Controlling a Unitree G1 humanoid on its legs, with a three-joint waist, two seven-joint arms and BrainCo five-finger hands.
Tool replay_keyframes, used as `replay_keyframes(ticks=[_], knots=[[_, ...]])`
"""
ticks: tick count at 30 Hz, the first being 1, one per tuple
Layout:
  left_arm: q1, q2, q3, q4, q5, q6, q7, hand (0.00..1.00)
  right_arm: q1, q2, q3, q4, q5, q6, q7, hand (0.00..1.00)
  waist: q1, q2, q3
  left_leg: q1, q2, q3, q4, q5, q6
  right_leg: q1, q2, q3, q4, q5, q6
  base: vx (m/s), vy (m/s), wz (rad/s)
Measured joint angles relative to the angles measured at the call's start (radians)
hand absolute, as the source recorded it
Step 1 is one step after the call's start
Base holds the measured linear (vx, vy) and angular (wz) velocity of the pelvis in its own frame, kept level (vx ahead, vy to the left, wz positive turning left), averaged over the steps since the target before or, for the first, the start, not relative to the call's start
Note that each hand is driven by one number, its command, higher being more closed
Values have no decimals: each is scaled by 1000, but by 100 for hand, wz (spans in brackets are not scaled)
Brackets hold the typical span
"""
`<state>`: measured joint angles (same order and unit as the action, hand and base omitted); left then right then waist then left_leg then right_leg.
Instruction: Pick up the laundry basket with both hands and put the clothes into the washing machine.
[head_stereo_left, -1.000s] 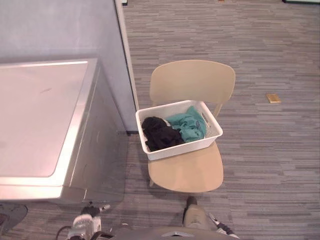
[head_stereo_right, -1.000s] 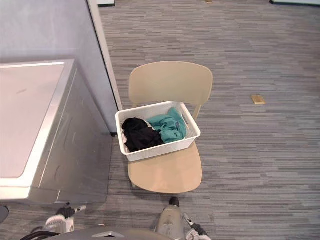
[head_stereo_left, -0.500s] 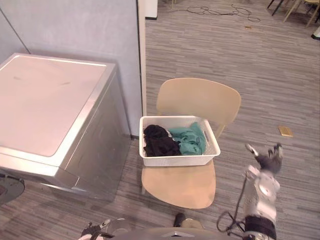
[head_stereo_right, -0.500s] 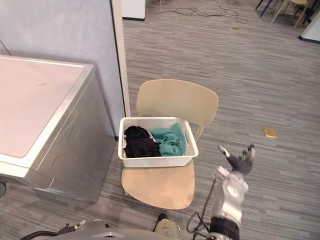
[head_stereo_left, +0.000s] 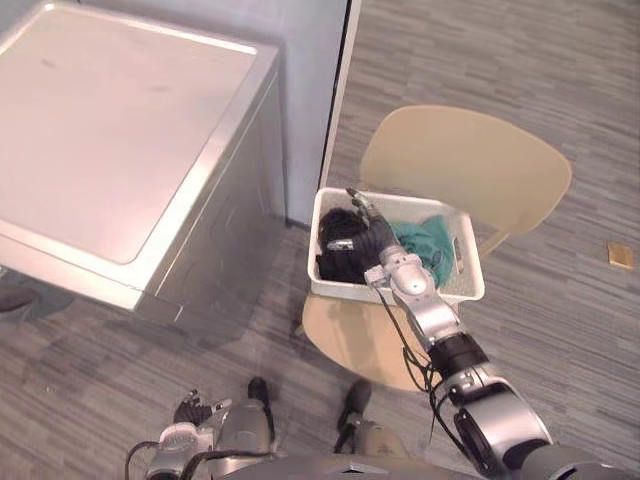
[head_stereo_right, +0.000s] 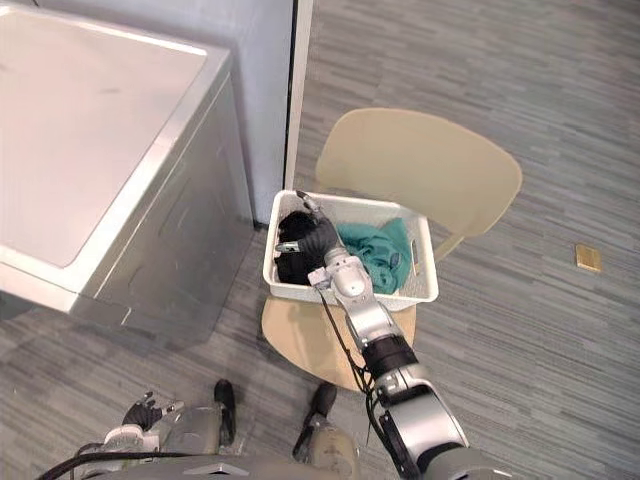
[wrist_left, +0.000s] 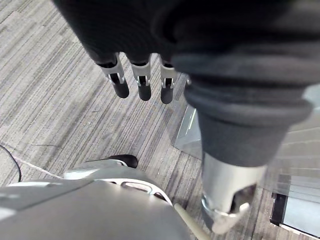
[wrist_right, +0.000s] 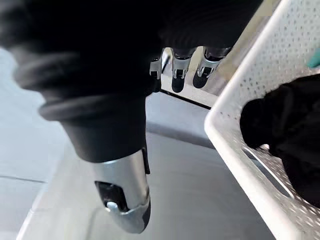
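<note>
- A silver washing machine (head_stereo_left: 120, 150) stands at the left on the grey striped carpet (head_stereo_left: 560, 330), its flat top shut.
- The left robot hand (wrist_left: 144, 85) hangs low beside the machine's front. Its fingers are relaxed and nearly straight, pointing toward the floor, and it holds nothing.
- A beige chair (head_stereo_left: 470, 160) stands just right of the machine.
- The white perforated laundry basket (head_stereo_right: 420, 290) sits on the chair's seat, toward the backrest.
- A black garment (head_stereo_left: 340, 262) fills the basket's left end, and a teal garment (head_stereo_left: 425, 240) lies next to it on the right.
- The right robot hand (head_stereo_left: 375, 240) reaches in over the basket's left end, above the black garment. Its fingers are loosely extended past the rim with the thumb spread apart, and it has hold of nothing. Whether it touches the basket cannot be told.
- A small tan piece (head_stereo_left: 620, 254) lies on the carpet at the far right, well apart from the chair.
</note>
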<state>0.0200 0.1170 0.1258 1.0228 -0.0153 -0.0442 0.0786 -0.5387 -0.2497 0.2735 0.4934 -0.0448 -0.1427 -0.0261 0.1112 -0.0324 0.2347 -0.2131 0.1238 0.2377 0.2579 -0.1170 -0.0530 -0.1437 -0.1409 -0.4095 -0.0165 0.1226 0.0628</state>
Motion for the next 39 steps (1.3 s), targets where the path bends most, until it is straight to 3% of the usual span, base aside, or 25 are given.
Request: replay_keyframes(ticks=[2, 6, 10, 13, 22, 36, 39], knots=[[-14, 8, -5, -6, -4, -5, 0, 0, -72, 0, 18, 87, -4, 10, 2, 0, 3, -4, 44, -14, 1, -8, 8, 1, 2, -14, -1, -1, 13, 2, -3, -143, 11, 5], [-57, 21, -10, -23, -33, -25, 2, 0, -238, -42, 14, 251, -43, 45, -6, 0, 35, -9, 132, -103, 0, -22, 60, 8, 12, -98, -18, -2, 72, 4, -6, -141, 34, 6], [-71, 23, -8, -24, -45, -32, 3, 0, -331, -56, -3, 320, -56, 61, -9, 0, 48, -6, 177, -138, -2, -45, 75, 14, 19, -119, -23, -19, 84, 6, -8, -101, 19, 12], [-73, 17, 2, -27, -53, -32, 6, 0, -410, -64, -3, 348, -134, 61, -17, 0, 58, -4, 205, -162, -2, -46, 78, 23, 21, -151, -29, -18, 108, 3, -12, -59, 11, 3], [-75, -3, 7, -76, -181, -42, 25, 0, -420, -74, -10, 349, -239, 82, -51, 0, 67, -1, 220, -211, -4, -75, 69, 49, 18, -208, -48, -54, 175, -34, -24, -10, -2, 12], [-119, -20, -10, -148, -219, -65, 46, 0, -423, -79, -166, 426, -226, 110, -119, 0, 61, -1, 220, -241, -3, -73, 33, 80, 13, -246, -51, -68, 177, -31, -29, -2, 1, 2], [-122, -20, -10, -147, -219, -65, 46, 0, -418, -79, -168, 335, -169, 122, -131, 0, 49, -1, 220, -241, -1, -71, 33, 80, 12, -247, -48, -66, 172, -30, -30, 32, 11, -4]])
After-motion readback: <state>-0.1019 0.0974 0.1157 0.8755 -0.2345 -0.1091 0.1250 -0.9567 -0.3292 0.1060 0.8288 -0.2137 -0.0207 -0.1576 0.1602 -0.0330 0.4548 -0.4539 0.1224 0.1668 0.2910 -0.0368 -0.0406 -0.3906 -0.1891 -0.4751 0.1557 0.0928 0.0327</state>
